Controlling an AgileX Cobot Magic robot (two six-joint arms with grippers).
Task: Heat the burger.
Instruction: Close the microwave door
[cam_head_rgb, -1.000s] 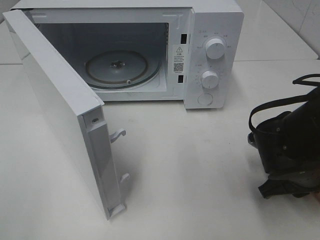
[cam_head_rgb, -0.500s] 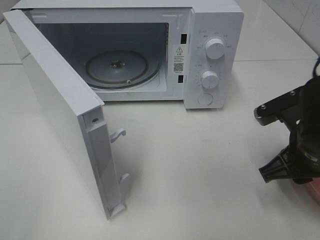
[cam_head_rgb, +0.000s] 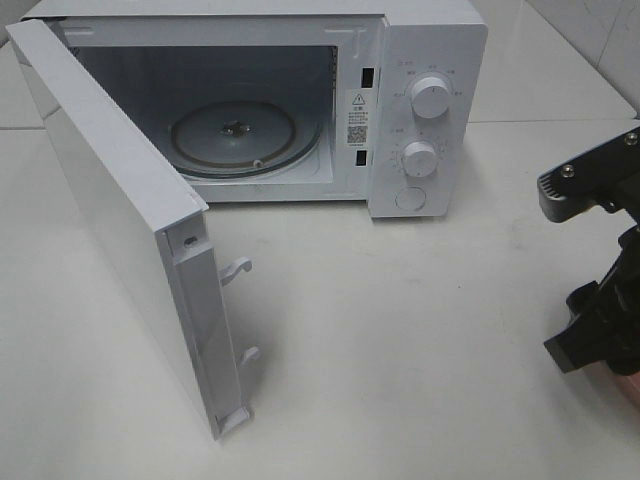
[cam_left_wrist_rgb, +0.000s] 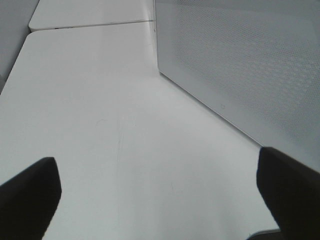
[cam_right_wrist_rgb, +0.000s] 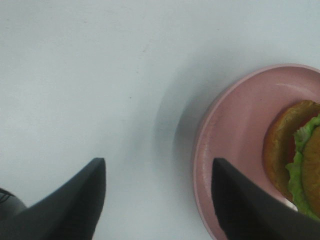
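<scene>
One burger (cam_right_wrist_rgb: 300, 150) on pink plate (cam_right_wrist_rgb: 235, 135), just beside right end effector (cam_right_wrist_rgb: 159, 192), jaws parted, empty

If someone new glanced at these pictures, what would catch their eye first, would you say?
First, the white microwave at the back of the table, its door swung wide open and its glass turntable bare. Next, the right wrist view's pink plate with the burger, beside the right hand, whose fingers stand apart.
</scene>
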